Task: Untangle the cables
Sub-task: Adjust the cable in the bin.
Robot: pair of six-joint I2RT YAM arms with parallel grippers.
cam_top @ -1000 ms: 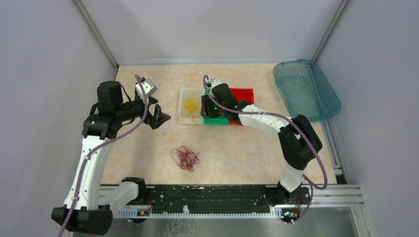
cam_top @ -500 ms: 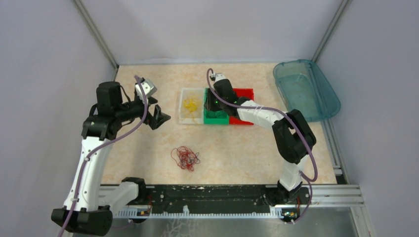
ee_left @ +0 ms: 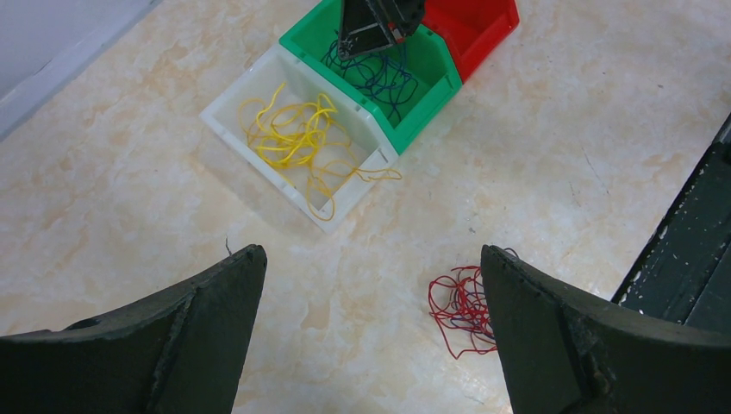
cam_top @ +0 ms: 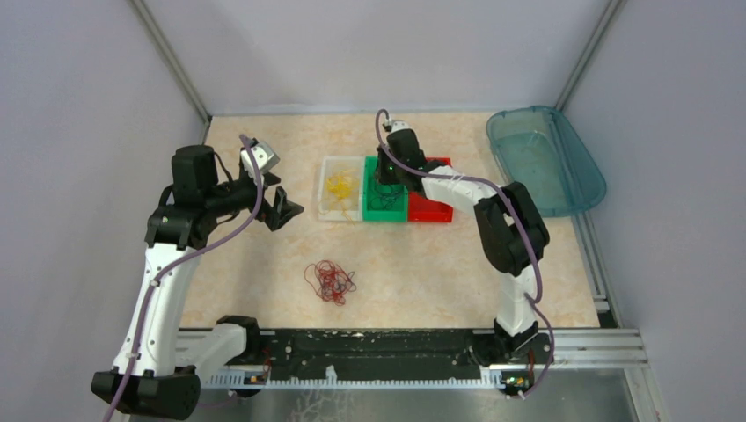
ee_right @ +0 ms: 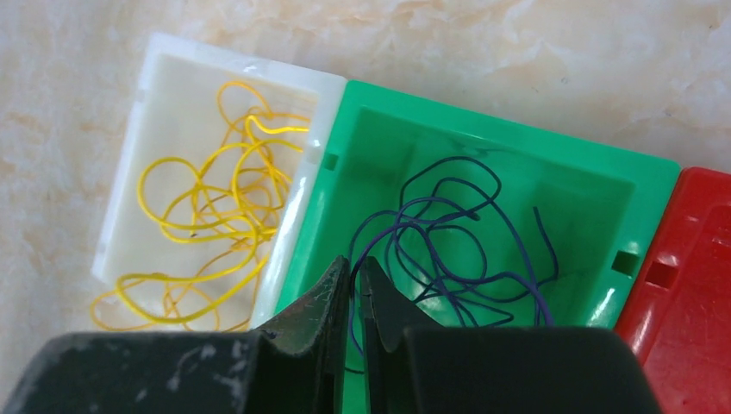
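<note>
Pale lilac walls close in a beige marbled worktop (cam_top: 422, 264). Over its left side the left gripper (ee_left: 371, 254) hangs with its fingers spread wide and nothing between them. Right of it, near the front edge and a little left of the middle, lies the loose tangle (ee_left: 461, 306): red wires with a few dark strands wound through them. It looks to be the knot left to sort. Toward the back edge three small bins stand touching in a row. The white bin (ee_right: 237, 65) holds the yellow wires (ee_right: 207, 224), one loop spilling over its wall onto the worktop. The green bin (ee_right: 517, 147) holds the purple wires (ee_right: 448, 250). The right gripper (ee_right: 355, 280) hangs over it with its fingers drawn almost together, only a slit between them. A purple strand runs into that slit, but I cannot tell whether it is nipped. The red bin (ee_right: 690, 276) shows no wire in what can be seen of it. A teal tub (cam_top: 541, 163) sits at the back right corner. These wires look feather-light, thin and springy. They will likely curl back and drag their neighbours along. The best hold is probably a fingertip pinch on one outlying red loop at the tangle's edge, drawn away slowly while the other gripper pins the bunch.
</note>
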